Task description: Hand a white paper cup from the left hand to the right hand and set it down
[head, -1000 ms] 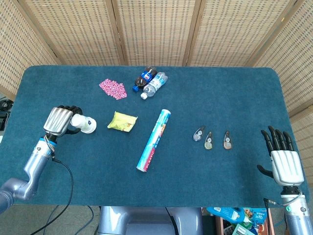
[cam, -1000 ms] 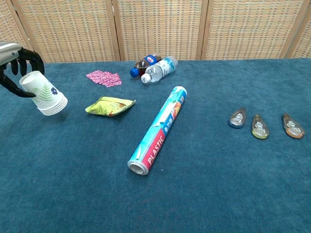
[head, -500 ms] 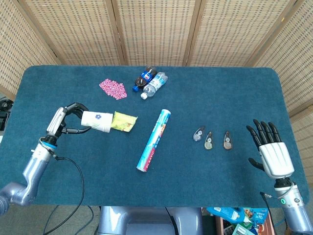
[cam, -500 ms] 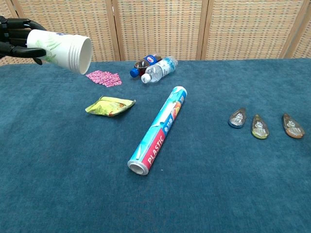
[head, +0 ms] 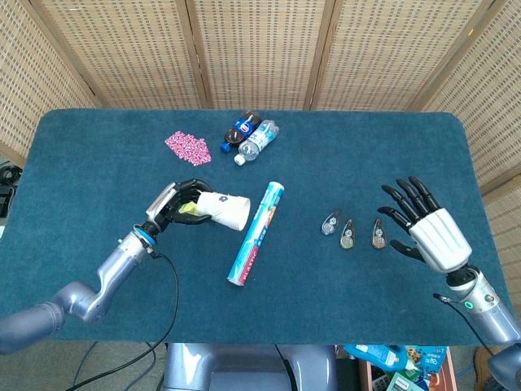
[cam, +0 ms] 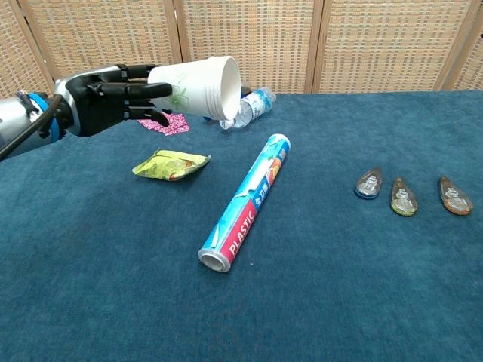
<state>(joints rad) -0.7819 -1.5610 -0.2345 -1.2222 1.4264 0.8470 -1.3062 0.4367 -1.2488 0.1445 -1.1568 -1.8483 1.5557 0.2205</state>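
My left hand (head: pixel 175 204) (cam: pixel 106 102) grips a white paper cup (head: pixel 223 209) (cam: pixel 198 87) with a green leaf print. It holds the cup on its side above the table, mouth pointing right, over the yellow packet. My right hand (head: pixel 426 230) hangs open at the right side of the table, fingers spread, near the small correction tapes. The chest view does not show the right hand.
A blue plastic-wrap roll (head: pixel 256 233) (cam: pixel 246 202) lies in the middle. A yellow snack packet (cam: pixel 170 164) lies left of it. Two bottles (head: pixel 251 137) and a pink patterned packet (head: pixel 188 147) sit at the back. Three small teardrop correction tapes lie right of centre.
The left hand has carried the cup up and to the right, toward the table's middle. The right hand has moved up and leftward, closer to the correction tapes.
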